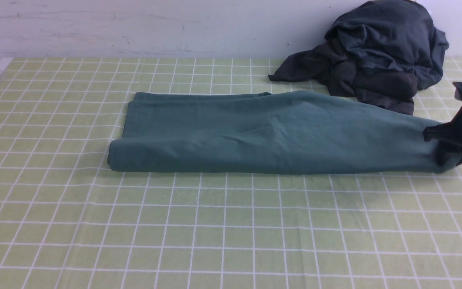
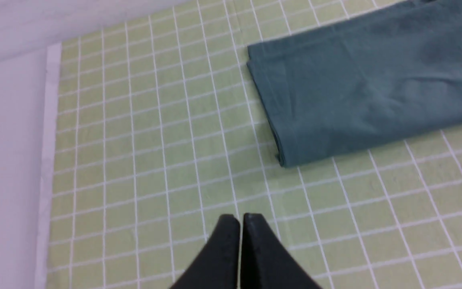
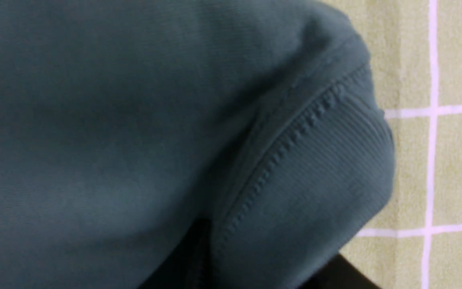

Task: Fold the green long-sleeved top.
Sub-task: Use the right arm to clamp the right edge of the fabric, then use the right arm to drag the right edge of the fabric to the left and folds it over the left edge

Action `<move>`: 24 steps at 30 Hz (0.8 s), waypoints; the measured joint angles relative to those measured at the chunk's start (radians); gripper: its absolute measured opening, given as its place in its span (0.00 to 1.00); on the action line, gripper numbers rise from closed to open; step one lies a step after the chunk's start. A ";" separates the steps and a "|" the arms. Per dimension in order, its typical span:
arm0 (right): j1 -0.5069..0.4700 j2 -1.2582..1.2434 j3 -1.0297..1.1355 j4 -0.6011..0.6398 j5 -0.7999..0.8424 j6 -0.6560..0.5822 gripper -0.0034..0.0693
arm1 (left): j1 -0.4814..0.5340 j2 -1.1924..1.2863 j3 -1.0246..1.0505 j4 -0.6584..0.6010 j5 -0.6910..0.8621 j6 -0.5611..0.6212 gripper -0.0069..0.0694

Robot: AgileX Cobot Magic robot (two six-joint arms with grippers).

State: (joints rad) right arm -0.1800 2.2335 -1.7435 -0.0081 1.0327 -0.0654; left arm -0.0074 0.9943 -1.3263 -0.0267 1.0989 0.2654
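Note:
The green long-sleeved top [image 1: 263,132] lies as a long folded strip across the middle of the checked tablecloth, its left end squared off. My right gripper [image 1: 436,147] is at the strip's right end, closing on the ribbed edge of the top [image 3: 303,168]. A dark finger [image 3: 193,257] shows under the cloth in the right wrist view. My left gripper [image 2: 240,218] is out of the front view. It is shut and empty, above bare tablecloth and apart from the top's left end [image 2: 295,132].
A heap of dark charcoal and slate-grey garments [image 1: 379,56] lies at the back right against the white wall, close behind the top's right part. The table's left edge [image 2: 50,120] runs beside a pale surface.

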 joint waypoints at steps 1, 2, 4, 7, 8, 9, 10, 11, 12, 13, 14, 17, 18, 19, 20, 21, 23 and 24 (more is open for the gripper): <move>0.000 -0.003 0.000 -0.013 0.003 -0.012 0.23 | 0.000 -0.030 0.036 0.000 0.001 -0.005 0.09; 0.000 -0.013 0.000 -0.043 0.008 -0.024 0.16 | 0.000 -0.074 0.093 0.000 0.001 -0.008 0.09; 0.000 -0.037 0.001 -0.107 0.014 -0.025 0.09 | 0.000 -0.130 0.174 0.000 0.000 -0.026 0.09; -0.003 -0.129 0.001 -0.223 0.018 -0.023 0.08 | 0.000 -0.229 0.341 0.000 -0.012 -0.073 0.09; -0.003 -0.136 0.001 -0.225 0.018 -0.023 0.08 | 0.000 -0.235 0.364 0.000 -0.014 -0.075 0.09; -0.001 -0.201 0.001 -0.215 0.008 -0.023 0.08 | 0.000 -0.273 0.457 0.000 -0.045 -0.086 0.09; 0.004 -0.235 0.001 -0.196 0.001 -0.023 0.08 | 0.000 -0.289 0.491 0.000 -0.065 -0.089 0.09; 0.015 -0.275 0.001 -0.166 -0.016 -0.026 0.08 | 0.000 -0.307 0.554 0.001 -0.095 -0.092 0.09; 0.021 -0.283 0.001 -0.159 -0.022 -0.029 0.08 | 0.000 -0.314 0.564 0.001 -0.109 -0.093 0.09; 0.065 -0.356 0.001 -0.091 -0.053 -0.052 0.08 | 0.000 -0.340 0.655 0.002 -0.179 -0.093 0.09; 0.094 -0.379 0.001 -0.064 -0.070 -0.065 0.08 | 0.000 -0.349 0.686 0.002 -0.233 -0.093 0.09; 0.249 -0.431 0.001 0.028 -0.153 -0.108 0.08 | 0.000 -0.365 0.769 -0.003 -0.389 -0.099 0.09; 0.282 -0.435 0.001 0.049 -0.180 -0.112 0.08 | 0.000 -0.365 0.786 -0.010 -0.418 -0.102 0.09; 0.304 -0.435 0.001 0.055 -0.187 -0.113 0.08 | 0.000 -0.365 0.789 -0.014 -0.429 -0.102 0.09; 0.392 -0.429 0.001 0.097 -0.247 -0.118 0.08 | 0.000 -0.365 0.803 -0.031 -0.454 -0.106 0.09; 0.414 -0.427 0.001 0.101 -0.254 -0.120 0.08 | 0.000 -0.365 0.804 -0.036 -0.458 -0.107 0.09; 0.515 -0.397 0.001 0.134 -0.340 -0.122 0.08 | 0.000 -0.365 0.807 -0.066 -0.475 -0.108 0.09; 0.579 -0.372 0.001 0.146 -0.391 -0.123 0.08 | 0.000 -0.365 0.807 -0.082 -0.478 -0.109 0.09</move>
State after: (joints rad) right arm 0.3986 1.8614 -1.7422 0.1375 0.6417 -0.1884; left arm -0.0074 0.6296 -0.5189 -0.1088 0.6211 0.1564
